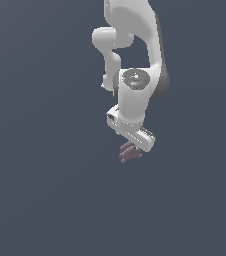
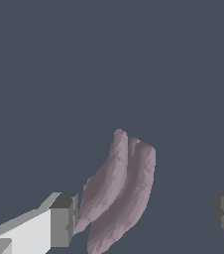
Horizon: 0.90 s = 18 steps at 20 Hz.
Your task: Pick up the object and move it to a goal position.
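I count one white robot arm over the plain grey-blue ground, and it carries one gripper. That gripper shows two dark finger pads in the wrist view, one on each side. There is one object, a single ridged mauve clump, and it is the only loose thing I can count anywhere.

Simulated scene, no real room: flat uniform slate-grey backdrop fills both views, no visible floor edge or walls. White arm is smooth render; faceted low-poly clump confirms simulator.
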Each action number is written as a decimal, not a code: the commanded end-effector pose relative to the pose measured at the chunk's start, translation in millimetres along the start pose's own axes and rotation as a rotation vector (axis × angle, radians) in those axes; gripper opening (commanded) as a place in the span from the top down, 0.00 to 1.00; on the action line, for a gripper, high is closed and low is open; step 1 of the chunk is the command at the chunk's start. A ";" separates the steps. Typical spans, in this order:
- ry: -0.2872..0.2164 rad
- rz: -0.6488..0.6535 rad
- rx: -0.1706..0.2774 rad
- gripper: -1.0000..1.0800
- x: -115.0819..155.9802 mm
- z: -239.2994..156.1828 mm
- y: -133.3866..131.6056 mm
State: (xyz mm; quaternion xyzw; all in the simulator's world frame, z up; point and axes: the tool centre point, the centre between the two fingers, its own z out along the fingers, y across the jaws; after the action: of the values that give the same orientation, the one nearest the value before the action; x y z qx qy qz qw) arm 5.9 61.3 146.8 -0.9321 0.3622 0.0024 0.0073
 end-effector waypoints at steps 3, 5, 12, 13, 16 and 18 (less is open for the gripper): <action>0.002 0.112 -0.002 0.04 -3.6 2.3 -3.6; 0.003 0.161 -0.003 0.04 -5.2 3.2 -5.2; 0.006 0.331 -0.007 0.04 -10.6 6.4 -10.7; 0.007 0.353 -0.007 0.04 -11.3 6.8 -11.4; 0.009 0.411 -0.008 0.04 -13.2 7.9 -13.3; 0.010 0.444 -0.008 0.04 -14.3 8.4 -14.3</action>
State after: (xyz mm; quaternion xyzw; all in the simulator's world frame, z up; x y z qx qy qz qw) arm 5.0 80.6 139.1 -0.8372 0.5469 0.0012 0.0014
